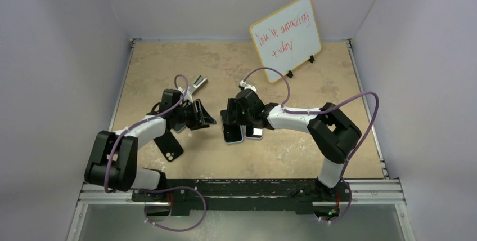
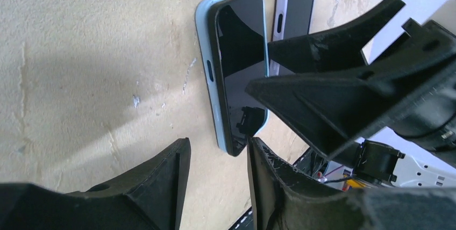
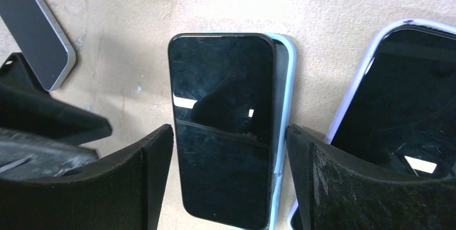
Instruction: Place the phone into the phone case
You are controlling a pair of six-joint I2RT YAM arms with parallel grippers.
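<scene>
Top view: the phone [image 1: 232,134] lies face up about mid-tabletop, a little toward the near edge. A second phone [image 1: 255,133] sits just beside it on the right. The right gripper [image 1: 235,118] hangs over the phone, and the left gripper [image 1: 201,118] is near on its left. A whiteboard [image 1: 287,35] stands by the far right corner.

Left wrist: the phone rests skewed on the pale blue case [image 2: 203,52]. One long rim of the case shows bare beside it, so it looks unseated along that side. The left gripper's jaws stand part way apart with nothing between them, and the phone's near end is just past the tips.

Right wrist: the right gripper's fingers flank the phone's long sides. I cannot tell whether they pinch it or merely straddle it.

Likely a stiff, light slab with slick, scratch-prone glass, while the case rim looks soft and springy. Best to take hold by the long edges and push down near the raised edge and corners, not mid-screen
</scene>
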